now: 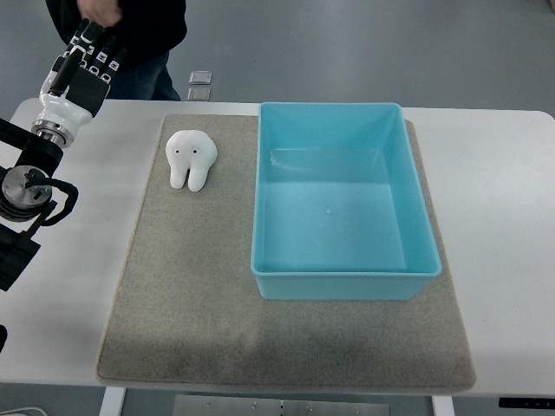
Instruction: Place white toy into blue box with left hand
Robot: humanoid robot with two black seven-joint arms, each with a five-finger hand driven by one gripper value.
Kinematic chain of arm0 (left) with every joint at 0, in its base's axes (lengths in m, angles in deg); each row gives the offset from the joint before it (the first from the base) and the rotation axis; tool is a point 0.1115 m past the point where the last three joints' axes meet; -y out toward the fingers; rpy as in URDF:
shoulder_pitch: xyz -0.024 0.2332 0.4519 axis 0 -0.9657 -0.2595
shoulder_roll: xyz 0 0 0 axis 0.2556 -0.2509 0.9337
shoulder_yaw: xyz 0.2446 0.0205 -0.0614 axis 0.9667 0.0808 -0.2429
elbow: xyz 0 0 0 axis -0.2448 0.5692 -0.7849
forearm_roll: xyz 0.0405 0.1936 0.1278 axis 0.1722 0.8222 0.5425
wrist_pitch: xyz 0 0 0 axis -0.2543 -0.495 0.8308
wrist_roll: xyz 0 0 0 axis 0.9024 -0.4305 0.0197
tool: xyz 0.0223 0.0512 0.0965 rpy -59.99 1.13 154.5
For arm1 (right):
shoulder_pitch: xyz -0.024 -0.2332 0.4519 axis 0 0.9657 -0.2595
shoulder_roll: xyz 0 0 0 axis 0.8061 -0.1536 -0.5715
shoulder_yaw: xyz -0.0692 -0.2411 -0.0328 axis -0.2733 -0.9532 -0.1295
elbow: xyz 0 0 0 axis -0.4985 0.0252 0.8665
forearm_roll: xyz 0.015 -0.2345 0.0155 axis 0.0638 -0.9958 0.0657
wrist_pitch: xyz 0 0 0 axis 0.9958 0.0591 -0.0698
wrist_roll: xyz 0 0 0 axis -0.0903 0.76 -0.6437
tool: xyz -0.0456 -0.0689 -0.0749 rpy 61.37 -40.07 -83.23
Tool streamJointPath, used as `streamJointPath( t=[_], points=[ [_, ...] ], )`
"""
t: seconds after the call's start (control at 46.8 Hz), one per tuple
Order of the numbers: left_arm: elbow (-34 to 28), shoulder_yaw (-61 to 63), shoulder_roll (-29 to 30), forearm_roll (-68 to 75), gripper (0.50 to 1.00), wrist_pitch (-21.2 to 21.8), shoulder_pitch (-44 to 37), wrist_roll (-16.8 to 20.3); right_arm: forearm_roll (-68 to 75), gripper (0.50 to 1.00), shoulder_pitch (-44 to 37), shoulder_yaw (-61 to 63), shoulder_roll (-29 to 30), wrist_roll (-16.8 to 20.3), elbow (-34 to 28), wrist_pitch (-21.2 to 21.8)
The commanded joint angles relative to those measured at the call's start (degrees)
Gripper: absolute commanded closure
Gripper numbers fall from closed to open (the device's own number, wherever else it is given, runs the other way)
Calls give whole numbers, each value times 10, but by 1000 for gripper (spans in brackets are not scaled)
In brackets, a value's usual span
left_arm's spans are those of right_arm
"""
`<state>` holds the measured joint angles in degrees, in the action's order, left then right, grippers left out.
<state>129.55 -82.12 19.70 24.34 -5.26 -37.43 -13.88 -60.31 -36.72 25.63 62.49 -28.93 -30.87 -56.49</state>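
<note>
**poster1:** Closest to the camera is the front edge of the white surface (pixel 512 260), with a grey-brown mat (pixel 199 303) covering most of the middle. Sitting on the mat's right half is the blue box (pixel 347 282), open on top, nothing in it.

**poster2:** And the white toy (pixel 190 159)?

**poster1:** Tooth-shaped thing with two little dot eyes, lying on the mat near its far left corner, just beside the box's left wall but not touching it. Nobody's holding it.

**poster2:** Where's the left hand (pixel 87 68) then?

**poster1:** Up at the far left corner, over the surface edge, well apart from the toy. Arm comes in along the left side, black joints and a white wrist. Fingers look stretched out and relaxed with nothing in them, though they overlap a person in dark clothes (pixel 143 35) standing behind, so the fingertips are kinda hard to make out.

**poster2:** Anything else?

**poster1:** Two small square things on the floor (pixel 200 84) past the far edge.
</note>
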Motion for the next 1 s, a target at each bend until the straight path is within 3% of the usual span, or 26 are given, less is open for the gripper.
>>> streamJointPath(
  t=[0.0, 0.983],
  points=[
    [0, 0, -1, -1, 506, 0, 0, 0, 0, 564, 0, 0, 0, 0, -1, 0],
    [-46, 0, 1, 0, 506, -4, 21, 0, 0, 564, 0, 0, 0, 0, 0, 0]
  ],
)
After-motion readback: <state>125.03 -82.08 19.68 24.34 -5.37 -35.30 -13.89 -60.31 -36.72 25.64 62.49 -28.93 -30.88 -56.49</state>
